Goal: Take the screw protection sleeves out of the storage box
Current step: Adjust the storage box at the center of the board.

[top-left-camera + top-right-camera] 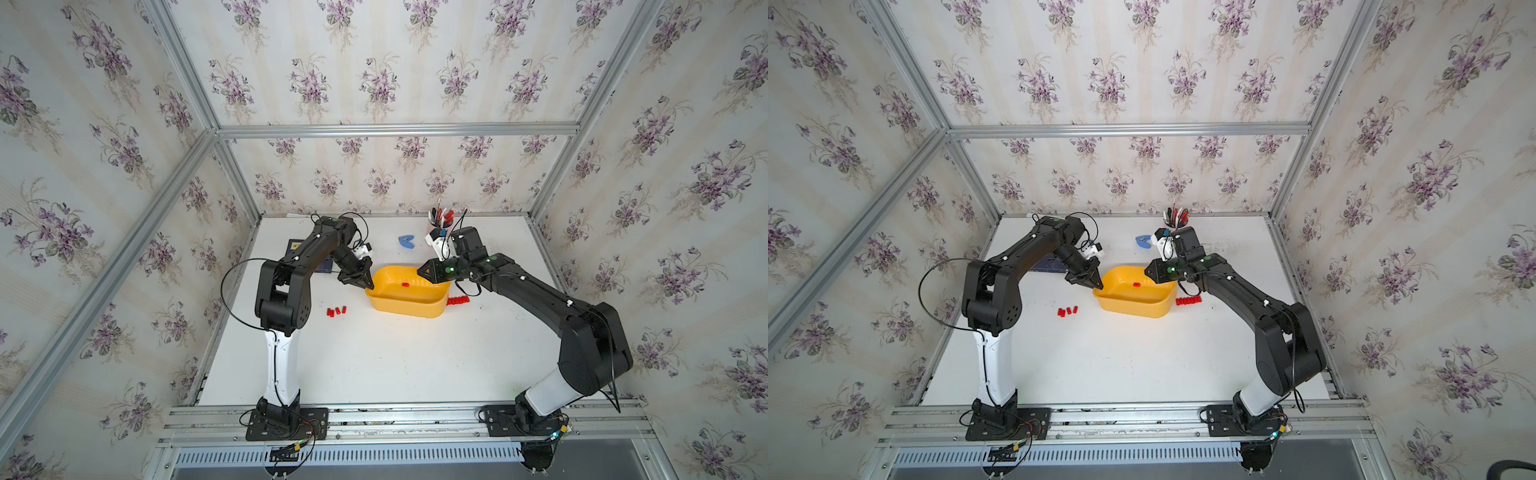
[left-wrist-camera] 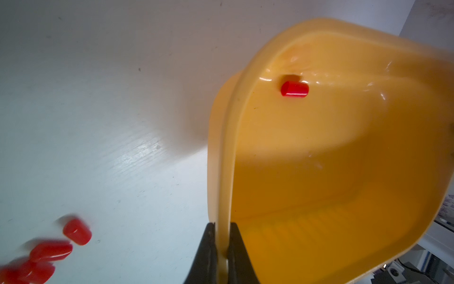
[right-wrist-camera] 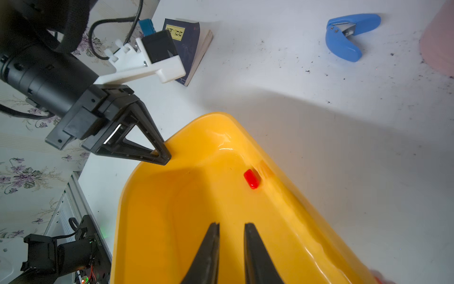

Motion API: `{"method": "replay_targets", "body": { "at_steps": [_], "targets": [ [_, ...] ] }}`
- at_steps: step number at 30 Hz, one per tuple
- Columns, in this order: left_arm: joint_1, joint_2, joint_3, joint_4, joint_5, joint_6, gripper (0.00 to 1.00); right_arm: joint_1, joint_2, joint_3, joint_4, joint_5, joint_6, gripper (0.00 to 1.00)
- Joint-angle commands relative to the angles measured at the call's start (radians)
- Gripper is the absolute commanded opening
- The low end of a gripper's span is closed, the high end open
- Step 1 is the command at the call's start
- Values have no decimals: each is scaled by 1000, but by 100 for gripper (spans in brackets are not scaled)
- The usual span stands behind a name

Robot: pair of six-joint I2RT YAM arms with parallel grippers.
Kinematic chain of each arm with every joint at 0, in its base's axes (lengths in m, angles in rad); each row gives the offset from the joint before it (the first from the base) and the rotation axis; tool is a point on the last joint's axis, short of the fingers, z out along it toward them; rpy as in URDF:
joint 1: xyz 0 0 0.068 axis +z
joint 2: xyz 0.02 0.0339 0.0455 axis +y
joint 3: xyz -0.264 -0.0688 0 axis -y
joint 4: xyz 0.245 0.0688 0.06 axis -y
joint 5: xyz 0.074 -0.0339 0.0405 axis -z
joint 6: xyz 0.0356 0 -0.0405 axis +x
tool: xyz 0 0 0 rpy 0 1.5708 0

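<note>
The storage box, a shallow yellow tray, sits mid-table. My left gripper is shut on the rim of its left end. One red screw protection sleeve lies inside, near the far wall. My right gripper hovers over the box's inside, slightly open with nothing between its fingers, a short way from the sleeve. More sleeves lie on the table, left and right of the box.
A blue hole punch lies behind the box. A pink cup with pens stands at the back. A dark booklet lies under the left arm. Frame posts bound the table.
</note>
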Motion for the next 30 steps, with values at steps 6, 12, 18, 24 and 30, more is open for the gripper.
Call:
{"method": "replay_targets", "body": {
  "at_steps": [6,12,18,24,30],
  "targets": [
    [-40,-147,-179,140,-303,-59,3,3,-15,-23,16,11,4,23],
    [-80,-212,-277,235,-439,-99,3,5,-11,-29,20,-1,1,23],
    [-127,-241,-334,292,-494,-117,3,9,-16,-43,18,-3,-3,23],
    [-129,-270,-390,338,-495,-147,21,59,8,-22,2,-15,-40,25],
    [-138,-331,-396,347,-497,-165,49,99,30,-37,38,16,-9,25]
  ]
}}
